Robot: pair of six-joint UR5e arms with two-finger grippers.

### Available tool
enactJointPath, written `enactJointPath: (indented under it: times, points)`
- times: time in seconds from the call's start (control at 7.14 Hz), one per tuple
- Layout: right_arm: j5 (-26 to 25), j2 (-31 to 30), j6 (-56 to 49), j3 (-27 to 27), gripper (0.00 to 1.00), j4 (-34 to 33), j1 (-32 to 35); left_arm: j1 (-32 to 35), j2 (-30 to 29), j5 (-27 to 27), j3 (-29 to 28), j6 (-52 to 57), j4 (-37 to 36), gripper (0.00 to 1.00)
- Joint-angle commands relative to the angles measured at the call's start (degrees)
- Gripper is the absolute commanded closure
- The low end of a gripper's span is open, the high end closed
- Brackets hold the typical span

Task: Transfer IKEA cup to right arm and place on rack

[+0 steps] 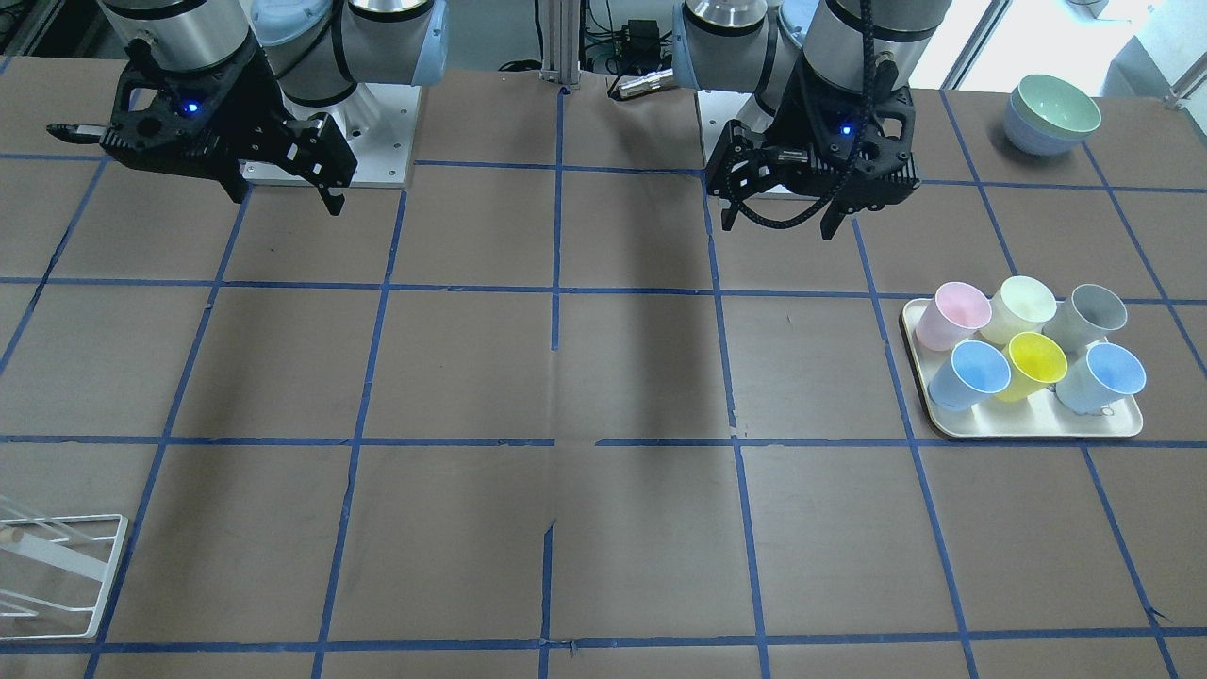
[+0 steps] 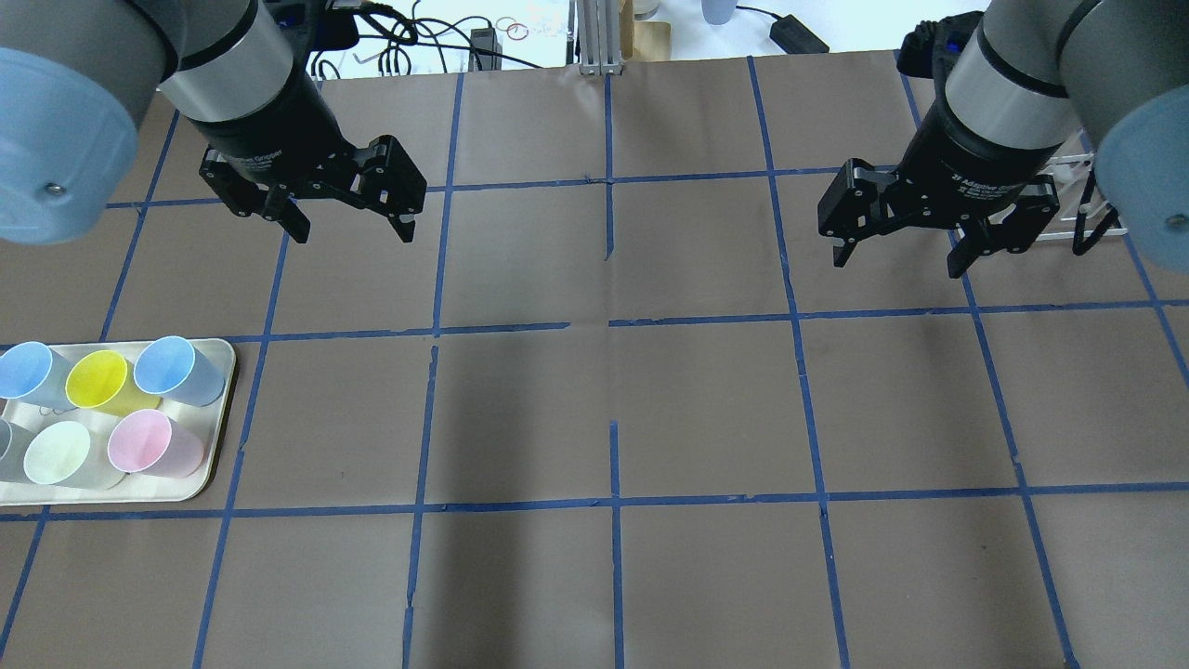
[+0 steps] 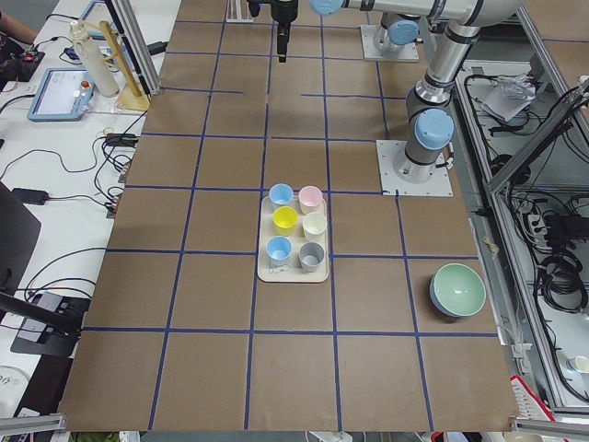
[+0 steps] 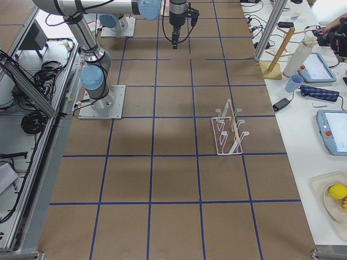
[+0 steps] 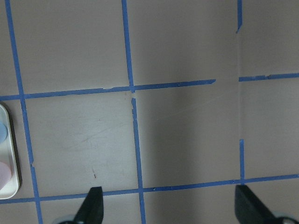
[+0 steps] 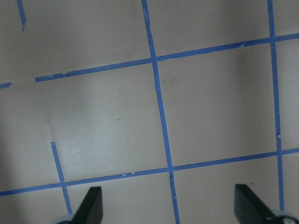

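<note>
The pale cream IKEA cup (image 1: 1023,306) stands upright in the back row of a flat cream tray (image 1: 1028,429), between a pink cup (image 1: 952,316) and a grey cup (image 1: 1089,316). It also shows in the overhead view (image 2: 58,452). My left gripper (image 2: 354,232) is open and empty, above the table and well away from the tray. My right gripper (image 2: 896,265) is open and empty on the other side. The white wire rack (image 4: 229,130) stands on the table on the right arm's side, partly visible in the front view (image 1: 57,566).
The tray also holds a bright yellow cup (image 1: 1033,363) and two blue cups. Stacked green and blue bowls (image 1: 1051,113) sit beyond the tray near the table corner. The tray's edge (image 5: 11,154) shows at the left of the left wrist view.
</note>
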State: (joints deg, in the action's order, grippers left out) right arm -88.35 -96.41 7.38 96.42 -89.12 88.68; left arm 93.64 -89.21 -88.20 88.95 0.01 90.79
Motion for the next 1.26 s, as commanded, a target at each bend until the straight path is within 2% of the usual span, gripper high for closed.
enactJointPath:
  times: [0.0,0.84,1.12]
  points:
    - [-0.2,0.0,-0.1,0.1,0.0,0.1,-0.1,0.0,0.1,0.0,0.1,0.1,0.0,0.0]
    - [-0.2,0.0,0.0,0.3,0.0,-0.3,0.2,-0.2,0.5,0.0,0.5,0.3,0.1,0.0]
    - [-0.3,0.0,0.4,0.4,0.0,-0.2,0.2,-3.2,1.5,-0.2,1.7,7.1,0.8,0.0]
